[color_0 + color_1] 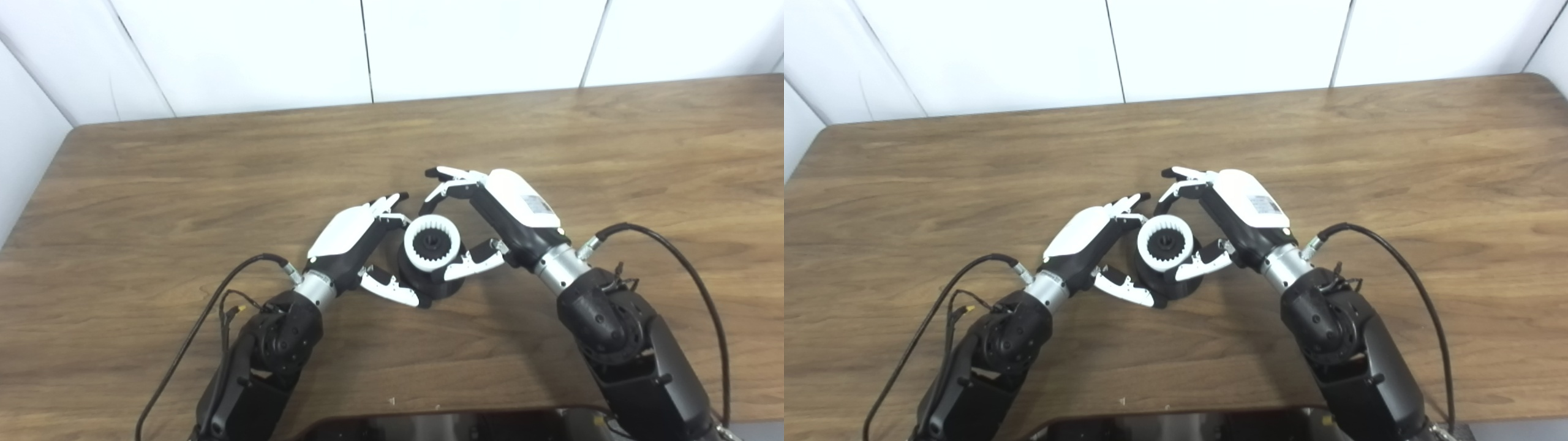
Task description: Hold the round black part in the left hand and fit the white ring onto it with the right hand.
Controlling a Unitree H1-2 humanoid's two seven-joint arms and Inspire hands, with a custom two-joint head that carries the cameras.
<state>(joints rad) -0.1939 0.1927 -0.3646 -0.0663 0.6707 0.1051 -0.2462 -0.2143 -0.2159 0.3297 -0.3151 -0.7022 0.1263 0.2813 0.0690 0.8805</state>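
Observation:
The round black part [429, 285] stands on the wooden table [184, 184] near the middle. The white ring [409, 245], toothed on the inside, sits on top of it, with the part's black hub showing through its centre. My left hand [355, 239] cups the part from the left: its fingers [392, 211] touch the far left side and its thumb [392, 288] lies against the base at the front. My right hand [508, 214] is at the part's right, with its thumb [474, 264] resting on the part. One of its fingers [450, 180] curls round to the ring's far edge.
A black cable loops off each forearm, at the left [202, 318] and at the right [686, 263]. A dark glossy surface [441, 425] lies along the table's near edge. White wall panels [367, 49] stand behind the table's far edge.

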